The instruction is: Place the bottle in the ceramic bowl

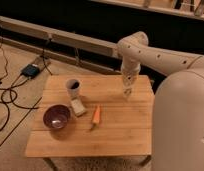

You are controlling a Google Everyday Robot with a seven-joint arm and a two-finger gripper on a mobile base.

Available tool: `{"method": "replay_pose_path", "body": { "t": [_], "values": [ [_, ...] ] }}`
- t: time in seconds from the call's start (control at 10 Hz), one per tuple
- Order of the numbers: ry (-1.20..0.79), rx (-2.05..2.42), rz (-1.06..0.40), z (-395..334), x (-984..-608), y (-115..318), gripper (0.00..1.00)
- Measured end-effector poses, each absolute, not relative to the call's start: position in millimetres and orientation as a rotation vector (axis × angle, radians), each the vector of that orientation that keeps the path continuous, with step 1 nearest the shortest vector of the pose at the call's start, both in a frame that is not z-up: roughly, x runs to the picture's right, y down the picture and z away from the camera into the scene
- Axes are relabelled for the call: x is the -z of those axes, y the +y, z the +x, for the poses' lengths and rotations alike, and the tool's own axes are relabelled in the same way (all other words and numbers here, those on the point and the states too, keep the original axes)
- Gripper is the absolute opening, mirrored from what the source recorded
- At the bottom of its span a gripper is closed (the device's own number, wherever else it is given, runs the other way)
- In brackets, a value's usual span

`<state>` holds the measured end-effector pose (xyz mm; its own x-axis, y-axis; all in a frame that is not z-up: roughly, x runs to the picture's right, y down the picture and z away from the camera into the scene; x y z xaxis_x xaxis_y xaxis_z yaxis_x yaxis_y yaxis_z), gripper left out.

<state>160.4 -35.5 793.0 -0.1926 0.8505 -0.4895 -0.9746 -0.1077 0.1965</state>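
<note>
Now we see the gripper (pixel 128 89) shut high over the table's (pixel 120 136) far side, well apart from the ceramic bowl (pixel 57 117).

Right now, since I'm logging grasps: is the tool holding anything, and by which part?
Cannot be told. The tool is shut, well above the far right of the table; whether it grips anything does not show.

No writing can be read anywhere (none on the gripper (pixel 128 93) over the table (pixel 120 135), far right).
</note>
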Motion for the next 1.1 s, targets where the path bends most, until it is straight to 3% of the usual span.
{"method": "replay_pose_path", "body": {
  "t": [1.1],
  "values": [
    [0.442, -1.424, -0.474, -12, -701, 4, 0.00]
  ]
}}
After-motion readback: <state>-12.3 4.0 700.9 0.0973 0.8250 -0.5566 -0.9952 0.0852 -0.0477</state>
